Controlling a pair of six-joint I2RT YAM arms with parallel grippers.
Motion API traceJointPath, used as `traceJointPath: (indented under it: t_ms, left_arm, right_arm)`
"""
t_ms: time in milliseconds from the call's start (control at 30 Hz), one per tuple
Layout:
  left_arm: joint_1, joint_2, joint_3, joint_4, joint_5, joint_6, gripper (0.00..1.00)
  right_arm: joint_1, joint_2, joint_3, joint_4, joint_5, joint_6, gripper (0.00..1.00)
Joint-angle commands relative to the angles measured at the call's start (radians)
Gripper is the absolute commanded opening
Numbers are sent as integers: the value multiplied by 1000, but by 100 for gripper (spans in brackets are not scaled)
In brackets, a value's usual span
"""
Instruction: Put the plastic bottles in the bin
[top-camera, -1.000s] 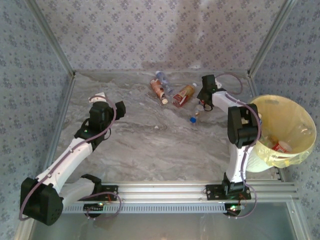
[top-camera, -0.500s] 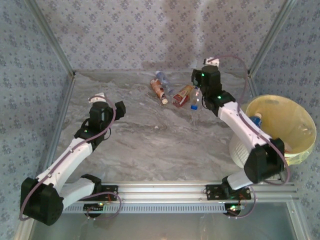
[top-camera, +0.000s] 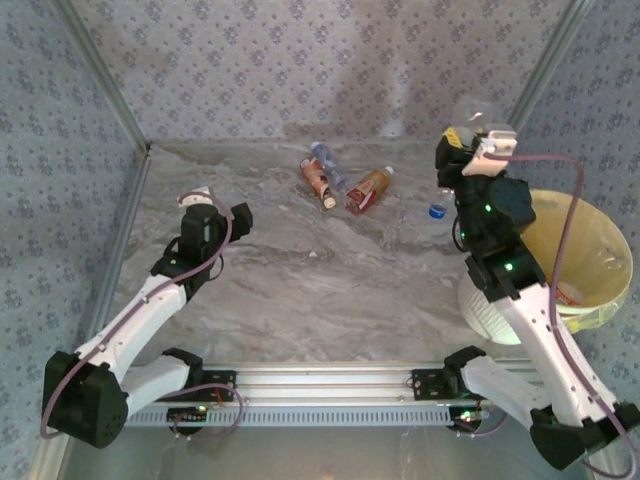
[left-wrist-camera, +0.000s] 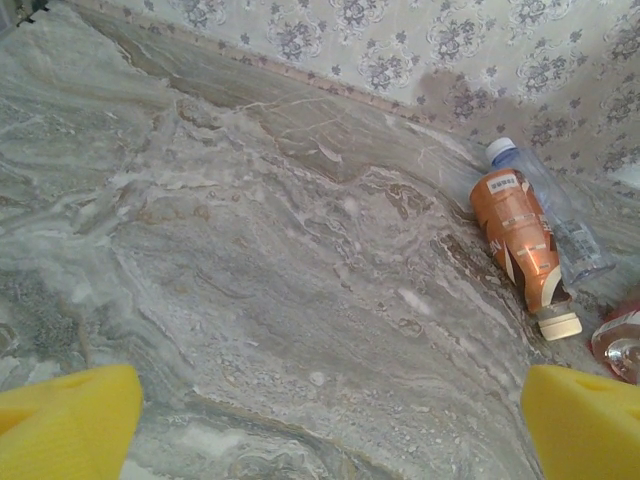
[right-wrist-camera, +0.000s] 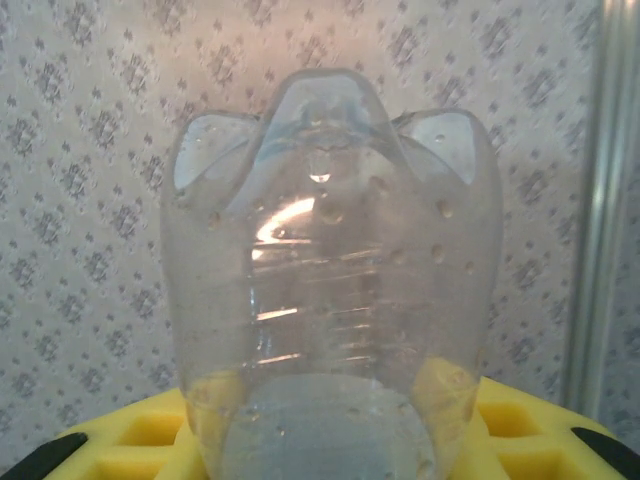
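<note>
My right gripper (top-camera: 466, 150) is raised near the back right and shut on a clear plastic bottle (top-camera: 468, 108), just left of the pale-yellow bin (top-camera: 590, 225). In the right wrist view this bottle (right-wrist-camera: 330, 270) stands base-out between the yellow pads (right-wrist-camera: 130, 440); a blue cap (top-camera: 437, 211) shows below the gripper. Three bottles lie at the back of the table: an orange-labelled one (top-camera: 318, 180) (left-wrist-camera: 520, 235), a clear one (top-camera: 328, 160) (left-wrist-camera: 555, 215) and a red-orange one (top-camera: 368, 188) (left-wrist-camera: 620, 345). My left gripper (top-camera: 238, 218) (left-wrist-camera: 325, 430) is open over bare table, left of them.
The grey marbled table (top-camera: 300, 290) is walled by patterned panels with metal posts (top-camera: 530, 85). The bin holds a red-labelled bottle (top-camera: 570, 293). An aluminium rail (top-camera: 330, 385) runs along the near edge between the arm bases.
My right arm lifted the clear bottle off the table and swung it right and up, towards the bin. The left arm stayed where it was.
</note>
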Motion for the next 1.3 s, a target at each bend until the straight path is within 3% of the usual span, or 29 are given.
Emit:
traceJointPath:
  t_ms: [0, 167, 300, 500, 833, 1100, 1267]
  left_arm:
    - [5, 0, -4, 38, 31, -21, 98]
    - [5, -11, -10, 20, 22, -25, 98]
    - [5, -14, -14, 21, 19, -36, 98]
    - [6, -3, -4, 27, 31, -42, 98]
    - [5, 52, 37, 38, 60, -44, 98]
    - [5, 88, 53, 43, 69, -40, 98]
    - [5, 102, 64, 44, 78, -40, 98]
  right_arm:
    - [-7, -59, -13, 29, 68, -93, 41]
    - [-9, -154, 1, 68, 214, -182, 41]
    - [-31, -197, -45, 164, 362, -361, 41]
    - [-170, -212, -125, 175, 390, -412, 43]
    - [-499, -239, -219, 64, 229, -210, 45]
    - [-565, -295, -400, 64, 178, -97, 48]
    - [-583, -294, -448, -72, 176, 95, 49]
